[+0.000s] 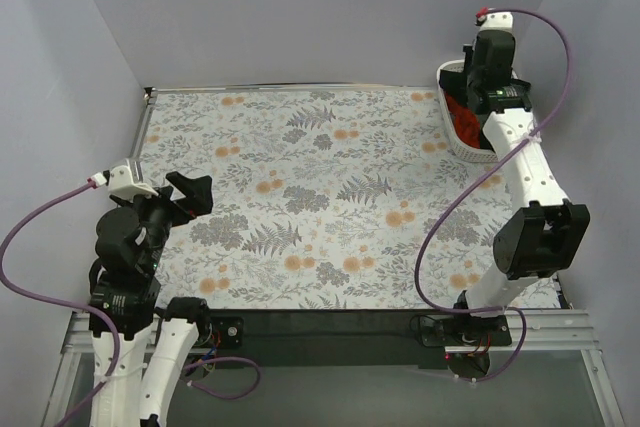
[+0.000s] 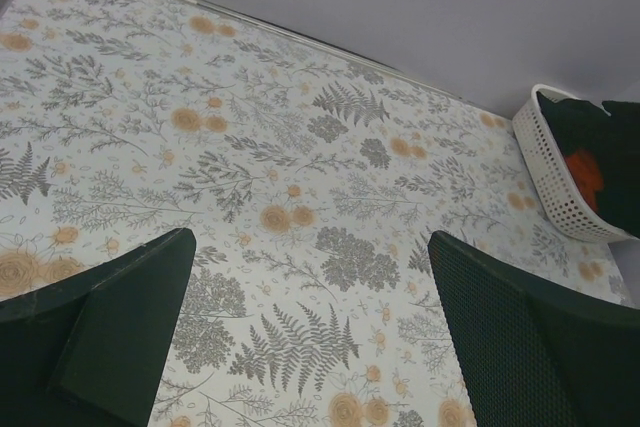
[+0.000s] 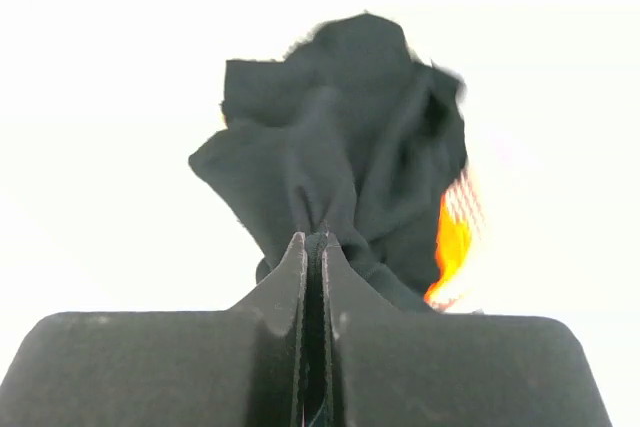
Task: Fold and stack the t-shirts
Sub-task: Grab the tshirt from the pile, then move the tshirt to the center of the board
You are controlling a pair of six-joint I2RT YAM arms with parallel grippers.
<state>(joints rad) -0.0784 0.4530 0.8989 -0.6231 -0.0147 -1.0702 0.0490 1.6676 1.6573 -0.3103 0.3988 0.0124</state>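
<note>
right tool (image 3: 312,243): pressed together, pinching black cloth t-shirt (image 3: 340,137) | shirt: bunched, in white plastic lattice basket (image 1: 452,135) at far-right corner of counter (image 1: 300,152), long axis running straight out from tool tips | left tool (image 2: 310,239): spread wide

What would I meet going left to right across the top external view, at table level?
Left tool, open → bare floral table → white basket with an orange t-shirt inside.

Top view: even, diffuse light; shadows were faint. Right wrist view: background beyond right gripper (image 3: 312,239) burned out white; black t-shirt (image 3: 340,137) ahead of it was dark, soft-edged silhouette.
</note>
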